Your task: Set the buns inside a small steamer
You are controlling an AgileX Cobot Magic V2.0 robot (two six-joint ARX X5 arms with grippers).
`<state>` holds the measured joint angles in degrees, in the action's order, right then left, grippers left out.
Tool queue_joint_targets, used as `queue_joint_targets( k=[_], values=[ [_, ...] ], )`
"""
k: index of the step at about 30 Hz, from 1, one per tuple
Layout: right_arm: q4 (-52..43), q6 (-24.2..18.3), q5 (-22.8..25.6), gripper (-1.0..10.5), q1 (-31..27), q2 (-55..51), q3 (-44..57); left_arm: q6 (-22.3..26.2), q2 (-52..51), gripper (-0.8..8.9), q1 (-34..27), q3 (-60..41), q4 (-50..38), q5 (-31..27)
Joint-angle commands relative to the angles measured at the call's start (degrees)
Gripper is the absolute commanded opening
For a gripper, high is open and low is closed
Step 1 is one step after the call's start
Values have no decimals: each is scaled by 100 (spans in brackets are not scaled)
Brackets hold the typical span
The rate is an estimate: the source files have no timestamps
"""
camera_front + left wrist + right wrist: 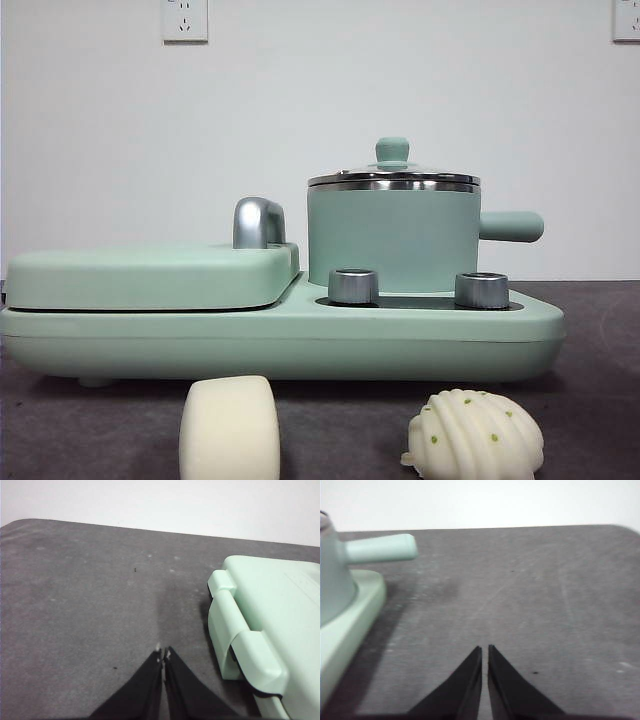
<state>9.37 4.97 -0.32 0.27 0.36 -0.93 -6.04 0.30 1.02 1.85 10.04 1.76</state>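
Buns and steamer resting on grey bench before white wall.
Smooth bun and ridged, green-specked bun are lying before the mint-green cooker base; lidded small steamer is sitting on it. Left pincer and right pincer are hovering closed, gripping nothing.

1. Front view: even, bright light; soft shadow under the mint-green cooker base.
2. The smooth cream-white bun sits near the lens, slightly soft.
3. My wrist views: blurred; white wall overexposed.
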Motion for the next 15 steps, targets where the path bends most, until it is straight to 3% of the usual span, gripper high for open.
queue_joint_targets(
  k=[1, 5, 11, 15],
  values=[
    [-229, 599, -341, 20, -2, -13, 28, -476, -11, 11, 2, -107, -234, 162],
    [-664, 802, -1073, 20, -2, -13, -61, -717, 11, 11, 66, -72, -555, 767],
    [-59, 1392, -1178, 20, -2, -7, -667, -1025, 216, 11, 334, 356, -481, 802],
    [520, 1447, -1368, 20, 0, 122, -1259, -1032, 688, 11, 544, 949, -313, 802]
  ],
)
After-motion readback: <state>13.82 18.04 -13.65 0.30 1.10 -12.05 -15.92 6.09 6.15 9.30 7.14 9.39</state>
